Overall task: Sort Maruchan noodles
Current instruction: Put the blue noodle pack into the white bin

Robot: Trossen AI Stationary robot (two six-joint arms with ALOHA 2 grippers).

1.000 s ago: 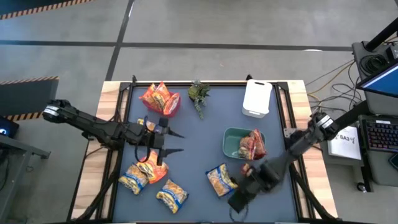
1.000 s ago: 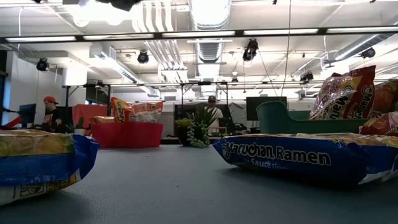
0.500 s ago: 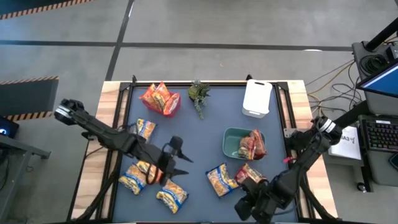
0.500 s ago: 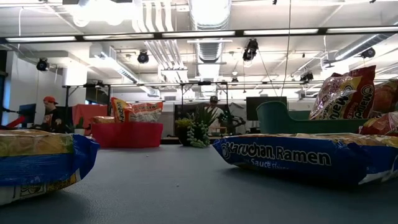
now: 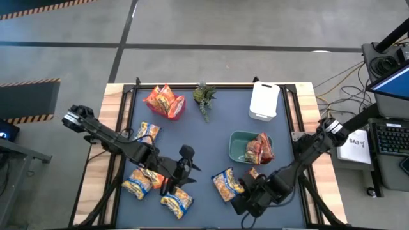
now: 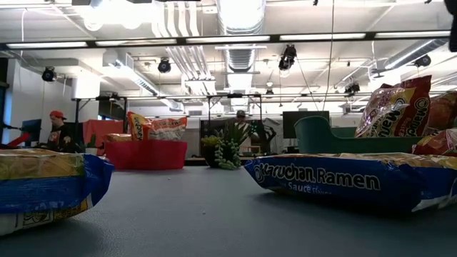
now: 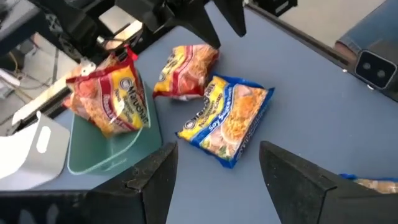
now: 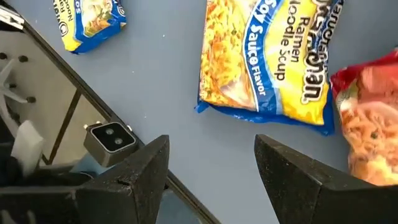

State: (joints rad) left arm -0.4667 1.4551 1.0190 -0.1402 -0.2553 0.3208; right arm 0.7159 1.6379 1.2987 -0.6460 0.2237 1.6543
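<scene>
Blue-grey table (image 5: 211, 128), green bin (image 5: 241, 145) holding red Maruchan packets (image 5: 259, 148), yellow-blue packet (image 8: 273, 59) labelled "Ramen Noodle Soup, Soy Sauce Flavor" beside spread, empty right gripper (image 5: 241, 203), left gripper (image 5: 184, 172) spread, empty, above left-side packets (image 5: 148, 181).

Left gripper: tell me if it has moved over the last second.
Yes. In the high view the left gripper has moved toward the table's near edge and rightward, farther from the red bin; jaws open.

A robotics lab in an open industrial hall: bare ducts (image 6: 239, 28) and strip lights (image 6: 321, 36) run overhead, a person sits at a monitor (image 6: 31, 131) (far back, left side), and cables (image 5: 337, 80) trail across the concrete floor (image 5: 211, 22) beside the wooden table (image 5: 114, 96).
</scene>
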